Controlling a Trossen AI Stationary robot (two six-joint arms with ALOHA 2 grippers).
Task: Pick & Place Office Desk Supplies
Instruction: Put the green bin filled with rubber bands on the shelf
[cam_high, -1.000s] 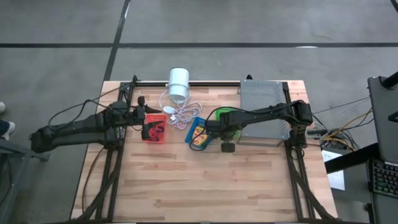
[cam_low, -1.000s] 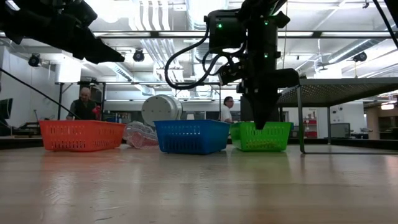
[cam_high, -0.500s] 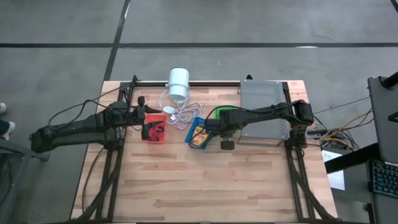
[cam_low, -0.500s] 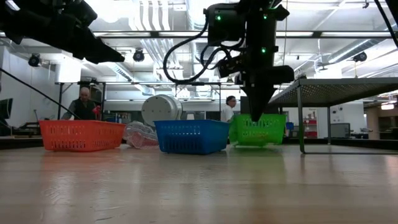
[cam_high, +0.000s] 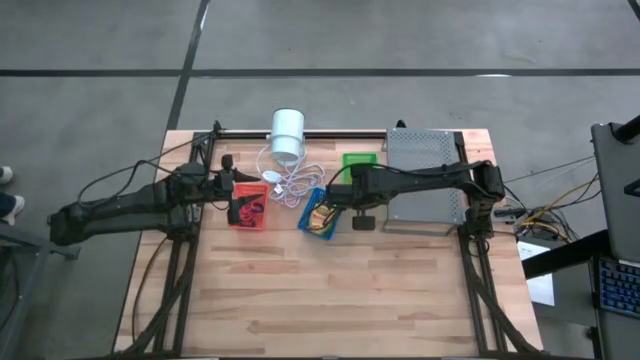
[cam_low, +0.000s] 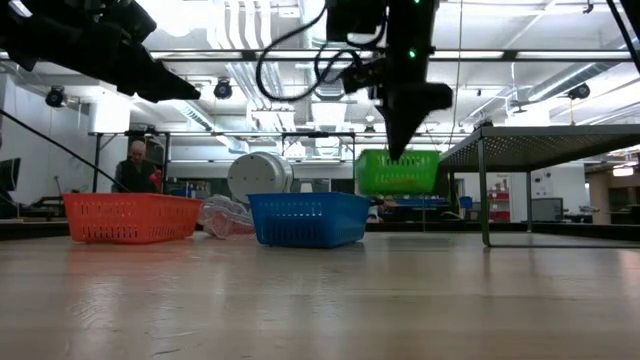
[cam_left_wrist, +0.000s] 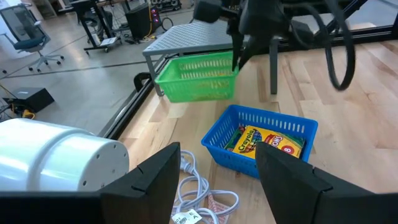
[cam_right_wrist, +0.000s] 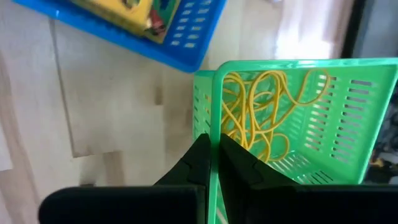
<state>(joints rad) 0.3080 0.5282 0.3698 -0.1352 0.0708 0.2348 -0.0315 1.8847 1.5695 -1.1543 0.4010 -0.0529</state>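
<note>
Green basket (cam_low: 398, 171) hangs in the air above the table (cam_high: 330, 290), pinched by its rim between the closed fingers of the right gripper (cam_low: 400, 148). Seen from above, it sits beside the grey perforated tray (cam_high: 425, 160) and behind the blue basket (cam_high: 318, 213). A second ago the basket stood on the wood next to the blue one; half a second ago it was tilting up; now it is clear of the surface and farther back.

Only the right wrist view shows its contents, a tangle of yellow rubber bands (cam_right_wrist: 261, 118). The left wrist view shows a crayon box (cam_left_wrist: 261, 140) in the blue basket. The left gripper (cam_high: 236, 195) hovers with fingers spread over the red-orange basket (cam_high: 249, 212), near the white cylinder (cam_high: 287, 134).
</note>
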